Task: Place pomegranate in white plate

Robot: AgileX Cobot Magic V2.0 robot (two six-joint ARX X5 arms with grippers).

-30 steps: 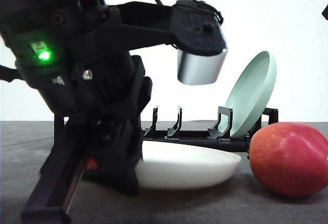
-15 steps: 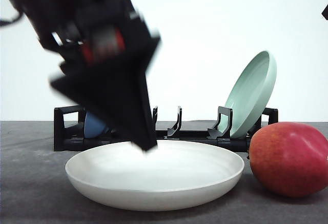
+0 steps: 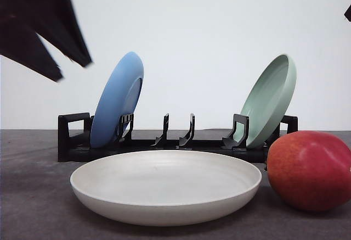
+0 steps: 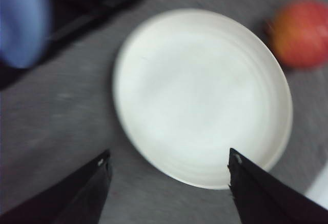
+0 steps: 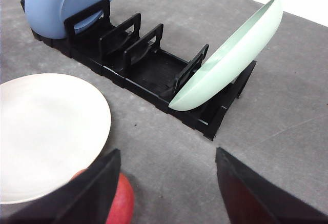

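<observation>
The pomegranate (image 3: 310,168) is a red fruit with an orange blush, resting on the dark table just right of the white plate (image 3: 164,188). The plate lies flat and holds nothing. My left gripper (image 3: 68,67) is a blurred dark shape high at the upper left. In the left wrist view the left gripper (image 4: 169,167) is open above the near rim of the white plate (image 4: 202,96), with the pomegranate (image 4: 301,34) beyond it. My right gripper (image 5: 166,183) is open, and the pomegranate (image 5: 122,198) is half hidden behind one of its fingers (image 5: 87,193), next to the white plate (image 5: 46,131).
A black dish rack (image 3: 175,141) stands behind the white plate. A blue plate (image 3: 117,100) leans in its left end and a pale green plate (image 3: 269,100) in its right end. A white wall closes the back.
The left arm has risen up and to the left from in front of the white plate, uncovering the whole plate and the blue plate. The pomegranate has not moved.
</observation>
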